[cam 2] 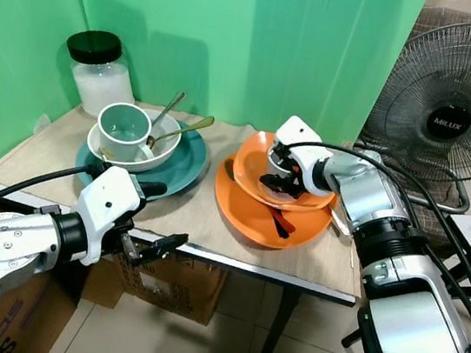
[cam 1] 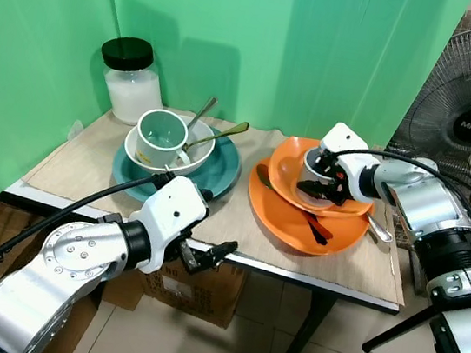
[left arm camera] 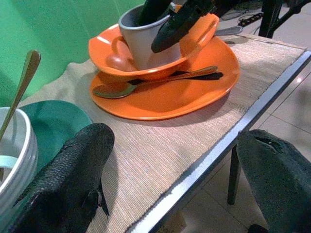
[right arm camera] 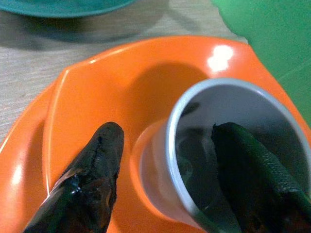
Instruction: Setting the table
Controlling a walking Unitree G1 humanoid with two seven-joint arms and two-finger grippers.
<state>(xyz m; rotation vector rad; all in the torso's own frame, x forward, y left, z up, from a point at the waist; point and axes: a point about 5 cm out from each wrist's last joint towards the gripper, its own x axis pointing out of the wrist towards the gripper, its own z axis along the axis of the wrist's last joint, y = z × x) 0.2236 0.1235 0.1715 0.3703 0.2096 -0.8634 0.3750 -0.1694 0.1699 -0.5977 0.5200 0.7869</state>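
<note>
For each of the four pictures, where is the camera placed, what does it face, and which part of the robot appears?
Left eye view: head, facing down at the table; both arms show.
Right eye view: same scene, shifted sideways.
Left wrist view: by the table edge, facing the orange plate past the left gripper's spread fingers.
Right wrist view: close above the grey cup, right gripper straddling its rim.
Both wrist views share the orange bowl and cup.

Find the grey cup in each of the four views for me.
Left eye: right of centre, in the orange bowl.
Right eye: centre, in that bowl.
Left wrist: top centre.
Right wrist: right half, one finger inside.
Shared landmark: orange bowl.
</note>
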